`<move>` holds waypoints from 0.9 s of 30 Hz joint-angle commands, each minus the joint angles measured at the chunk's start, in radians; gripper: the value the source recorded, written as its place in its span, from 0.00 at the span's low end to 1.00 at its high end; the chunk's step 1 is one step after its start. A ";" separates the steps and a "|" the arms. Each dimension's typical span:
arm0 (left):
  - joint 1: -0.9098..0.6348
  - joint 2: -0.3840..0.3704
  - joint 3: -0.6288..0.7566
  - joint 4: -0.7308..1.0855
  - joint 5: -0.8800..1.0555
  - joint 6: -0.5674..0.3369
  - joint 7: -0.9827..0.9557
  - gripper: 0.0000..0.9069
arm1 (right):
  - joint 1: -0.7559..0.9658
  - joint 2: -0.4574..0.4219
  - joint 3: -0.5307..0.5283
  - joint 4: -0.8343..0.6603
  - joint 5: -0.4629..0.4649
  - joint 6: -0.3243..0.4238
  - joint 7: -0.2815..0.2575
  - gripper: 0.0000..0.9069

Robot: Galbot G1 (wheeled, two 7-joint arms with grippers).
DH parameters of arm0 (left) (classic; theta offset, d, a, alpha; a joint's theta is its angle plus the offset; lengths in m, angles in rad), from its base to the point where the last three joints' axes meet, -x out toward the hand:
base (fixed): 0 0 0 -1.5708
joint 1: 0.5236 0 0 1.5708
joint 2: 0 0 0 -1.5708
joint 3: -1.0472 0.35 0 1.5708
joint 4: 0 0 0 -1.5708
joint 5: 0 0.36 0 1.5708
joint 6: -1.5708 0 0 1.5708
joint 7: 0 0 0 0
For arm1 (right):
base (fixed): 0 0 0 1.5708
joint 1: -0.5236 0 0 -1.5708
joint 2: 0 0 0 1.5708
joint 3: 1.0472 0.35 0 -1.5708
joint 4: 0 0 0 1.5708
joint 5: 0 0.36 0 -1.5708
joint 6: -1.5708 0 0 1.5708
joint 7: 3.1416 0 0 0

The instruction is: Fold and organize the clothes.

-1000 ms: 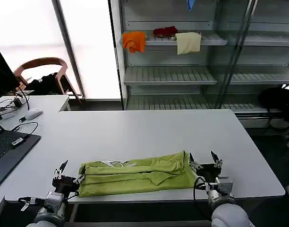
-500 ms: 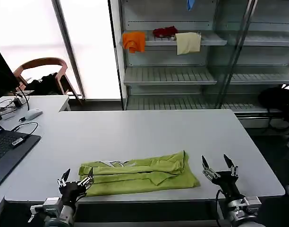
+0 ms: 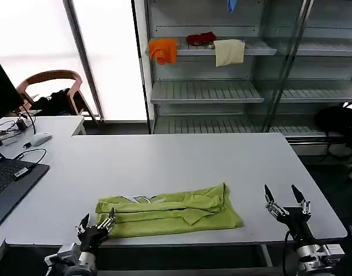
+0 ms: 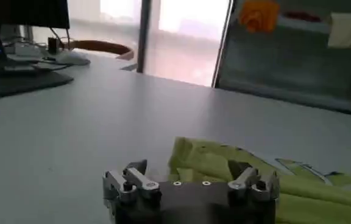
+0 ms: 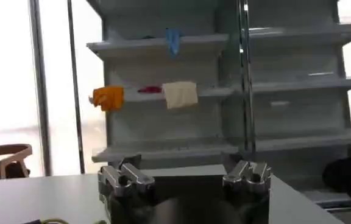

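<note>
Cloth first: I am looking at the thin lime yellow-green T-shirt (image 3: 167, 210), lying half-folded near the front edge of the white table (image 3: 182, 158). My left gripper (image 3: 95, 223) and right gripper (image 3: 286, 202) are both hanging wide open and empty, one off each end of it. I am thinking each should pinch one short edge low, then fold slowly.

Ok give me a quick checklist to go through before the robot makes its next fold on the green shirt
1. Left gripper open and holding no cloth: ok, at the table's near edge by the lime-green T-shirt's left end.
2. Right gripper open and off the fabric: ok, it stands apart from the shirt's right end.
3. Shirt fully on the white table: ok, a long folded band close to the near edge.
4. Fold lying neat: not ok, the top layer is wrinkled and uneven.
5. Room behind the shirt to fold into: ok, bare tabletop there.
6. Laptop and cables out of the way: ok, far at the left.
</note>
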 commanded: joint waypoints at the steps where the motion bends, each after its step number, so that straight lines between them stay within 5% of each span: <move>1: -0.023 -0.033 0.002 0.075 -0.047 -0.033 -0.002 0.61 | -0.021 0.001 0.034 -0.006 0.018 0.035 -0.022 1.00; 2: -0.024 -0.035 0.003 0.076 -0.046 -0.034 -0.002 0.53 | -0.021 0.002 0.033 -0.006 0.017 0.035 -0.022 1.00; 3: -0.022 -0.038 0.005 0.077 -0.042 -0.035 0.000 0.27 | -0.020 0.003 0.033 -0.006 0.017 0.035 -0.022 1.00; 5: -0.018 -0.042 0.014 0.077 -0.023 -0.040 0.004 0.02 | -0.019 0.003 0.031 -0.006 0.017 0.035 -0.022 1.00; 27: -0.028 -0.024 0.022 0.046 0.032 -0.102 0.003 0.00 | 0.003 0.006 0.030 -0.007 0.017 0.017 -0.002 1.00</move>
